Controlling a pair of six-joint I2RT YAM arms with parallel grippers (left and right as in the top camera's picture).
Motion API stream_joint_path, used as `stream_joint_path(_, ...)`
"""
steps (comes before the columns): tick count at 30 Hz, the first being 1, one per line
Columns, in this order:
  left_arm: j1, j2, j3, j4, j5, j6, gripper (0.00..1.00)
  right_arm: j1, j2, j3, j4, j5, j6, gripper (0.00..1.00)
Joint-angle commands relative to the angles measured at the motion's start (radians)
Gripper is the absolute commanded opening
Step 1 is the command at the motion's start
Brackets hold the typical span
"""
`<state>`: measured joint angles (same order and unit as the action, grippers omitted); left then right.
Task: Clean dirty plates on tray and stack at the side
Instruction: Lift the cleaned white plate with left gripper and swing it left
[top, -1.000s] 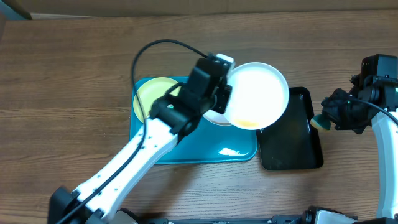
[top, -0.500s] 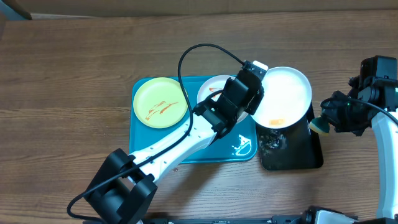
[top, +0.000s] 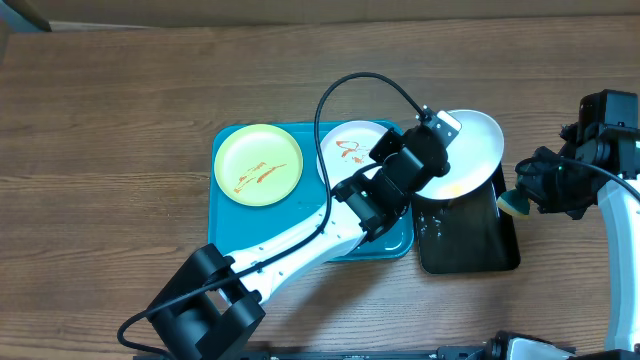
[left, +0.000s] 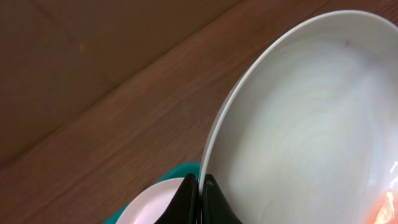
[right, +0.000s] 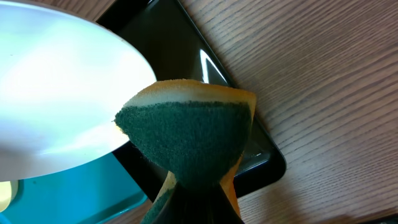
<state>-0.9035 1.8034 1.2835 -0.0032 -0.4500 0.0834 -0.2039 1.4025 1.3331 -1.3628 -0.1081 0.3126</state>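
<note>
My left gripper (top: 430, 140) (left: 200, 190) is shut on the rim of a white plate (top: 470, 150) (left: 298, 124) and holds it tilted above the black tray (top: 470, 235), with an orange smear at its lower edge. It also shows in the right wrist view (right: 56, 93). A second white plate (top: 350, 150) with orange smears and a yellow-green plate (top: 259, 165) with smears lie on the turquoise tray (top: 260, 240). My right gripper (top: 530, 195) is shut on a green and yellow sponge (right: 186, 134) (top: 515, 203), just right of the held plate.
The narrow black tray (right: 180, 50) sits right of the turquoise tray (right: 68, 193) and has wet spots. Bare wooden table (top: 120, 100) lies all around. The left arm's black cable (top: 350, 85) loops over the tray.
My left gripper has carried the white plate to the right, from over the turquoise tray to over the black tray, and tilted it more. The second white plate is uncovered. The right gripper has stayed put.
</note>
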Motion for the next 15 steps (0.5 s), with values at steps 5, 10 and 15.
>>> stream_joint_path(5,-0.001,0.01,0.015,0.026,-0.062,0.112,0.04,-0.005,-0.017,0.002,0.002,-0.009,-0.007,0.04)
stream_joint_path(10,-0.012,0.01,0.015,0.063,-0.135,0.231,0.04,-0.005,-0.017,0.002,0.002,-0.009,-0.007,0.04)
stream_joint_path(15,-0.04,0.01,0.015,0.088,-0.171,0.288,0.04,-0.005,-0.017,0.002,0.002,-0.009,-0.007,0.04)
